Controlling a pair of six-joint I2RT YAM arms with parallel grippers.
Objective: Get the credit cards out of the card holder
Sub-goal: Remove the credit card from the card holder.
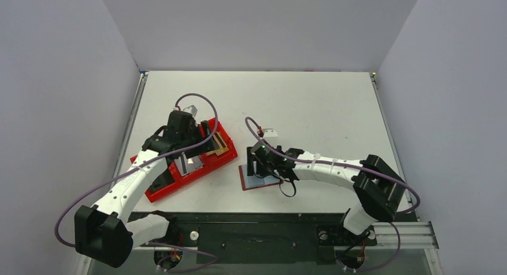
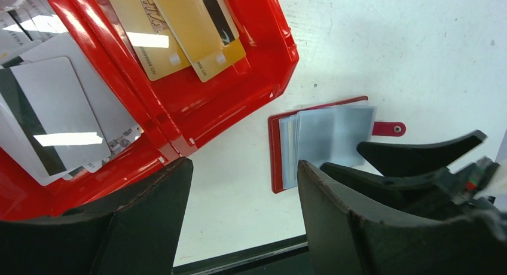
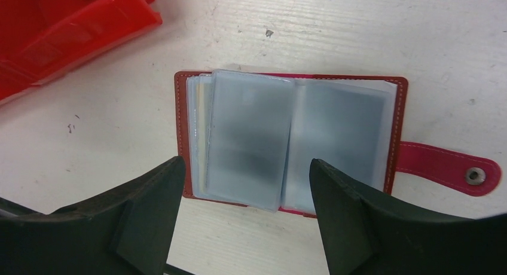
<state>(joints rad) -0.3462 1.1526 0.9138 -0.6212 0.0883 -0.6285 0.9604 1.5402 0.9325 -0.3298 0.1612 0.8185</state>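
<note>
Hovering spread and empty, the right fingers (image 3: 149, 209) bracket the open card holder (image 3: 287, 143), which lies flat on the worktop (image 3: 359, 36) at 3 o'clock from the red tray (image 2: 290, 54). Advisable: pinch one card edge at a sleeve mouth and withdraw it flat. Left fingers (image 2: 149, 221), also spread, hang over the trayed credit cards (image 2: 179, 36).

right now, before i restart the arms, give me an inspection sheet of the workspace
surface: white table, faint scuffs
job's things: card holder lies open and flat; silver-grey cards and tan-gold cards sit in separate compartments of the red tray
clutter: nothing seen
grippers: left gripper open above the tray's edge; right gripper open above the card holder
cables: purple cables loop off both arms
surroundings: plain pale walls on three sides
</note>
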